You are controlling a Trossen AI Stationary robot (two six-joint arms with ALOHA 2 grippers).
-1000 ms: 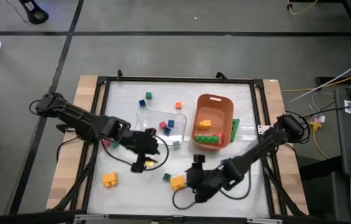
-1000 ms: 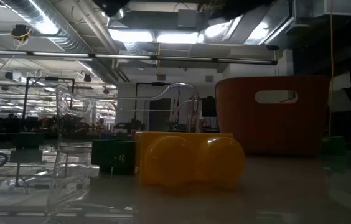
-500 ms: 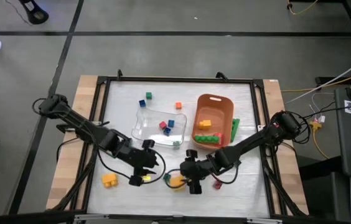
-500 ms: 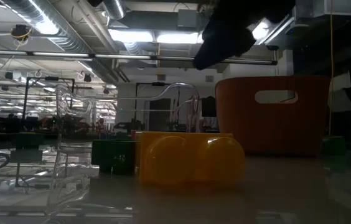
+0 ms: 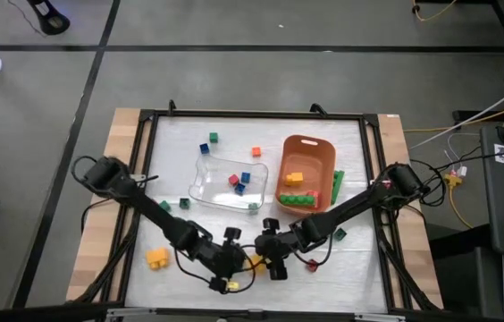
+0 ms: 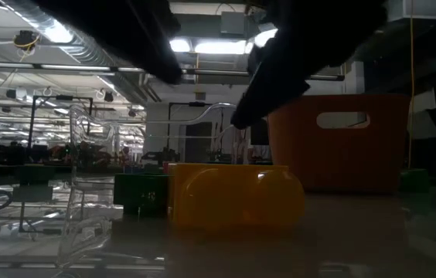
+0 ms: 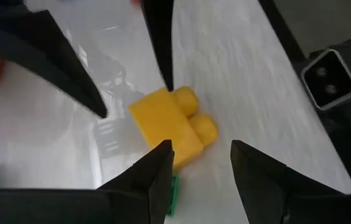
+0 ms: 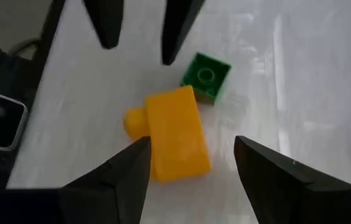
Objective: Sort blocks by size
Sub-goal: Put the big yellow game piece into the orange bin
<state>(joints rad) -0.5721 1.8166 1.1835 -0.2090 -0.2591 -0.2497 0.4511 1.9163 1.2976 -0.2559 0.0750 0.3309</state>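
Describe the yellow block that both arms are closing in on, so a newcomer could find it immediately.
Start at the orange bin and move toward the table's near edge, to where both end effectors meet. The yellow two-stud block lies there on the white tabletop, with a small green cube next to it; it is larger than that cube.

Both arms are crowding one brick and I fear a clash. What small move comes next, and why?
Probably hold the left tool where it is and lower the right tool onto the yellow brick. Both tools are open and point at this brick from opposite sides, so only one should close. The green cube sits right against the brick, so come down carefully.
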